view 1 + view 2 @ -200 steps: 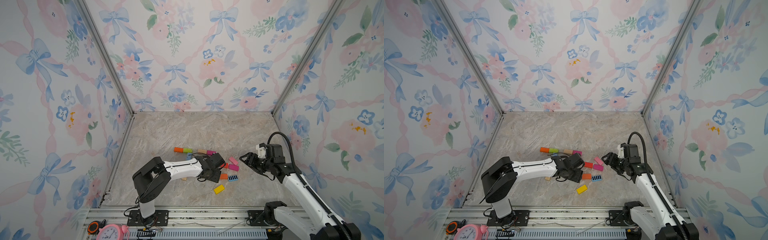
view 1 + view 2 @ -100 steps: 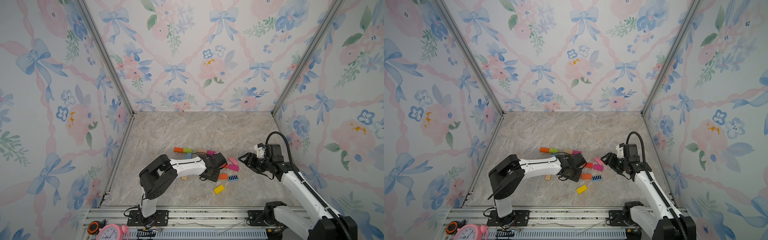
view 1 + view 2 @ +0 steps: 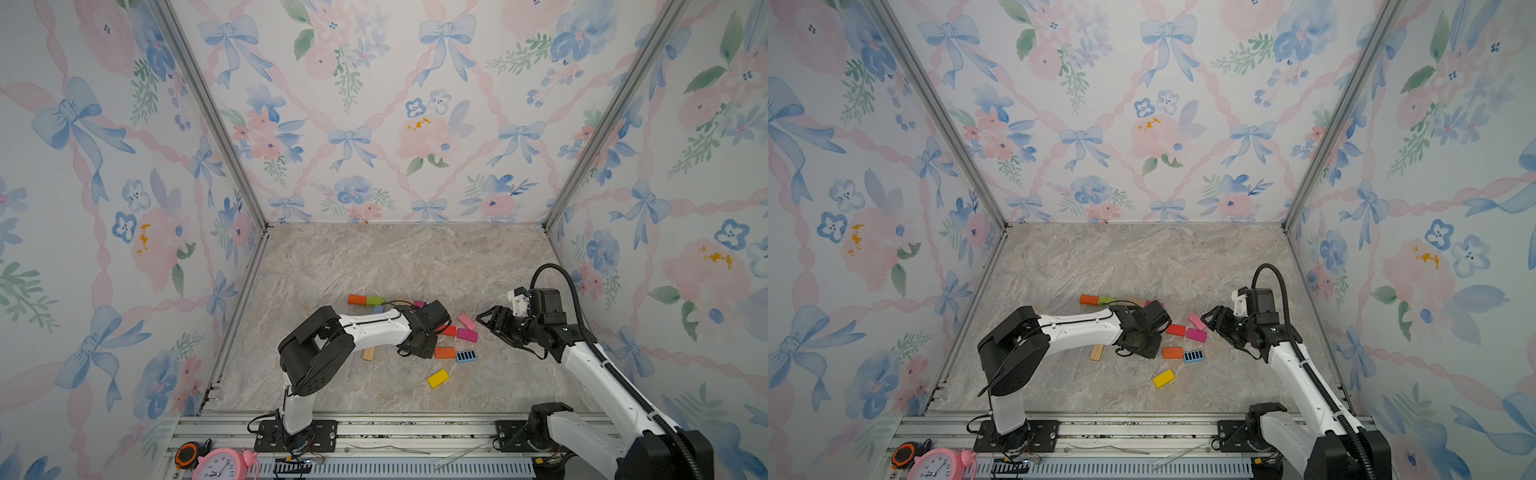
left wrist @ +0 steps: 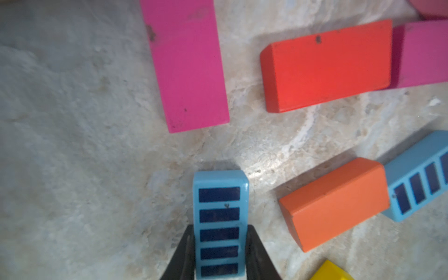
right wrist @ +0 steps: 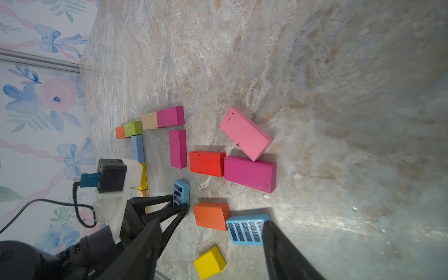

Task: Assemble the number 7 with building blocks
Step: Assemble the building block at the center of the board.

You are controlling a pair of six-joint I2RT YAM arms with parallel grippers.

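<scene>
My left gripper is shut on a black-striped blue block, low over the floor; in both top views the arm hides that block. Beside it lie a magenta block, a red one, an orange one and a second striped blue block. An orange block and a green one form a short bar, and a light blue block, a yellow one and lined wood run down from it. My right gripper hovers open by the pink block.
A tan block and a magenta block lie end to end, with another magenta one below them. A loose yellow block lies nearer the front rail. A pink clock and a tape measure sit outside the floor.
My left gripper has closed on the striped blue block, and the left arm has shifted slightly right. The right arm has barely moved.
</scene>
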